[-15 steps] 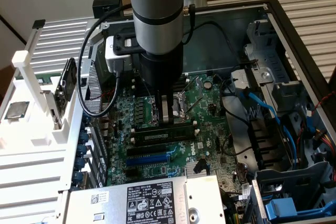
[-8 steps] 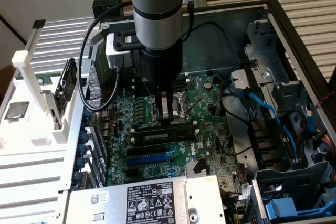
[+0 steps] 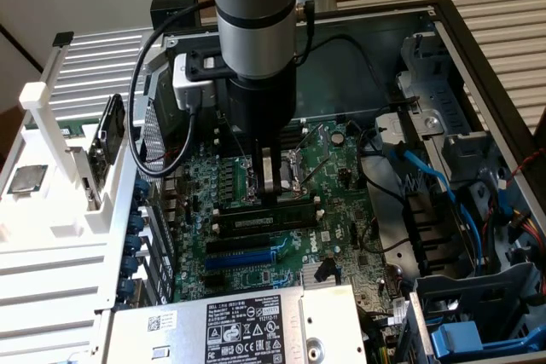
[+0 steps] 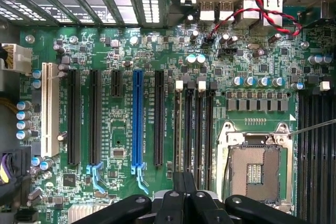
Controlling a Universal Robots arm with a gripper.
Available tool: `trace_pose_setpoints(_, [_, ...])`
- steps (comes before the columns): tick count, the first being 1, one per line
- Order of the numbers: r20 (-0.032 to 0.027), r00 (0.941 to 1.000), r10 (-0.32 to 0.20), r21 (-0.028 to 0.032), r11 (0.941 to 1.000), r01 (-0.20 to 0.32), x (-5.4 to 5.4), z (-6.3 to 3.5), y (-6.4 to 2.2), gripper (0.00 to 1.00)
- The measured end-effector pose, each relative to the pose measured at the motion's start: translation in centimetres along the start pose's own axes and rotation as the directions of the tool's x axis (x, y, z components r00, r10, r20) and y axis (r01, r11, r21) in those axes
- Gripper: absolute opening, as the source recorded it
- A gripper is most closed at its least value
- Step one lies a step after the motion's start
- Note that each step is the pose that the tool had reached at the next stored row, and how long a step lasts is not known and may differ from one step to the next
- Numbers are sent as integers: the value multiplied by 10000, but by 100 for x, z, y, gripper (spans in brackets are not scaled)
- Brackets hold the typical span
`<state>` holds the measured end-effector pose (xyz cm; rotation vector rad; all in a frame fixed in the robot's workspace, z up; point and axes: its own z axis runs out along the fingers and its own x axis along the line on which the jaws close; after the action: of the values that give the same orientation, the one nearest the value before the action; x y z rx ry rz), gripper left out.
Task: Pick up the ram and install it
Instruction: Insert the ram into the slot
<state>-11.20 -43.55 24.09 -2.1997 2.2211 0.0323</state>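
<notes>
On the exterior view's left, a white plastic rack [image 3: 60, 210] held a square silver processor chip [image 3: 26, 178] flat on its upper step, with a dark drive [image 3: 107, 138] standing on edge beside it. Right of the rack lay the open computer case [image 3: 444, 31], its green motherboard [image 3: 333, 168] facing up. At the near edge sat the grey power supply [image 3: 213, 330], whose black sticker carried rows of small white print and approval marks too fine to read; a white barcode label sat on its left corner.

The arm [image 3: 256, 14] reached straight down over the middle of the board. The gripper [image 3: 271, 178] hung with its jaws together, their tips touching or just above the ram [image 3: 264, 216], a long green stick with a pale label that lay seated in the memory slot of its bank farthest from the empty processor socket [image 4: 254, 169]. Beside it ran black slots and one blue slot [image 4: 137, 119]. Whether the jaws pressed on the stick or only met it could not be told.

Further right, blue cables [image 3: 426, 176] ran past the metal drive cage [image 3: 461, 100].
</notes>
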Motion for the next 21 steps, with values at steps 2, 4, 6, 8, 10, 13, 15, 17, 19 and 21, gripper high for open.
trace_pose_setpoints(2, [1,10000,0,2,10000,0,-7,11,0,10])
trace_pose_setpoints(4, [0,10000,-1,2,10000,1,-13,25,0,10])
trace_pose_setpoints(6, [-1,10000,-2,5,10000,2,-15,38,-1,10])
trace_pose_setpoints(8, [-5,10000,-1,6,10000,1,-15,49,0,10])
trace_pose_setpoints(10, [-17,10000,-2,7,10000,2,-15,55,0,10])
trace_pose_setpoints(13, [-67,10000,-7,8,10000,7,-16,59,-10,10])
trace_pose_setpoints(15, [-83,10000,-27,7,10000,27,-16,58,-20,10])
trace_pose_setpoints(17, [-96,9999,-52,5,10000,52,-19,59,-25,10])
trace_pose_setpoints(19, [-103,9999,-73,6,10000,73,-19,60,-26,10])
trace_pose_setpoints(21, [-110,9999,-82,5,10000,82,-20,62,-26,10])
